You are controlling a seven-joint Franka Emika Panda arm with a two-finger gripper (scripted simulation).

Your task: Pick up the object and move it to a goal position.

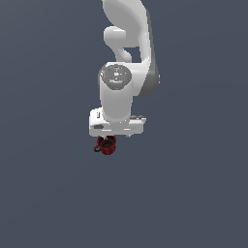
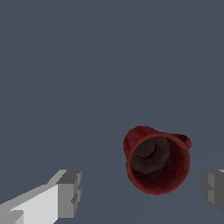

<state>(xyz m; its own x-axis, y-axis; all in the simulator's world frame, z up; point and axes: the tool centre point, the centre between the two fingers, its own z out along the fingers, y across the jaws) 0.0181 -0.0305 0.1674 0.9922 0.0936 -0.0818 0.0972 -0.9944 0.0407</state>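
The small dark red mug sits on the plain grey desk, directly under the arm's head in the exterior view, its looped handle poking out to one side and its dark mouth turned up toward the wrist camera. The pincer hangs above it with its fingers spread wide, touching nothing; the mug lies between them but nearer one finger than the other. I'd worry about that: closing off-centre could shove or tip the mug, and a finger catching the handle could twist it loose.
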